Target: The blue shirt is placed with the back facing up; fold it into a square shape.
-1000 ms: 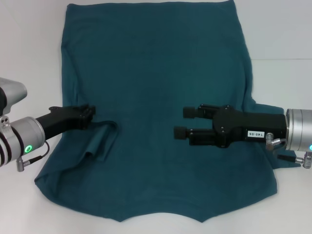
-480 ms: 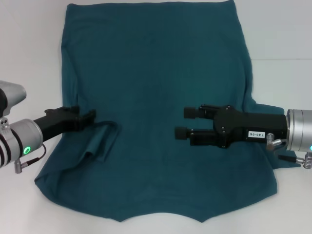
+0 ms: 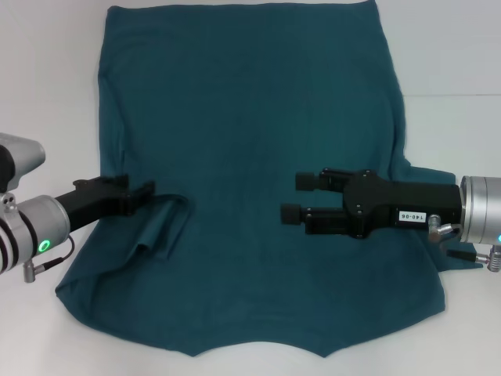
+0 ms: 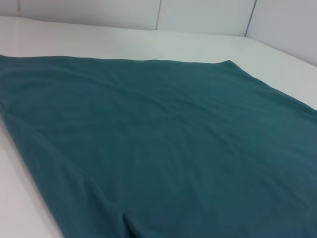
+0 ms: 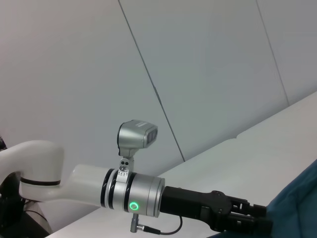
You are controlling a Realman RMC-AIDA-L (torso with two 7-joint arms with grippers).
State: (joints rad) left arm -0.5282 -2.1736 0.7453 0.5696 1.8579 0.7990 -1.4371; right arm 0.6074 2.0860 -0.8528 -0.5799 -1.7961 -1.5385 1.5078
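The blue shirt point(image 3: 250, 117) lies spread on the white table, plain side up, and it fills the left wrist view point(image 4: 163, 144). A raised fold of fabric point(image 3: 163, 223) stands on its left side, near the sleeve. My left gripper point(image 3: 145, 193) sits at the upper end of that fold, touching or just over the cloth. The right wrist view also takes in the left gripper point(image 5: 245, 220), beside the shirt's edge point(image 5: 299, 203). My right gripper point(image 3: 296, 197) hovers open over the shirt's right middle, holding nothing.
The white table point(image 3: 47, 94) shows bare on both sides of the shirt. Its far edge meets a pale wall point(image 4: 208, 15). The shirt's neckline lies at the near side.
The left arm has sunk slightly and drawn back a little at the fold's end. The fold and the right arm have stayed put.
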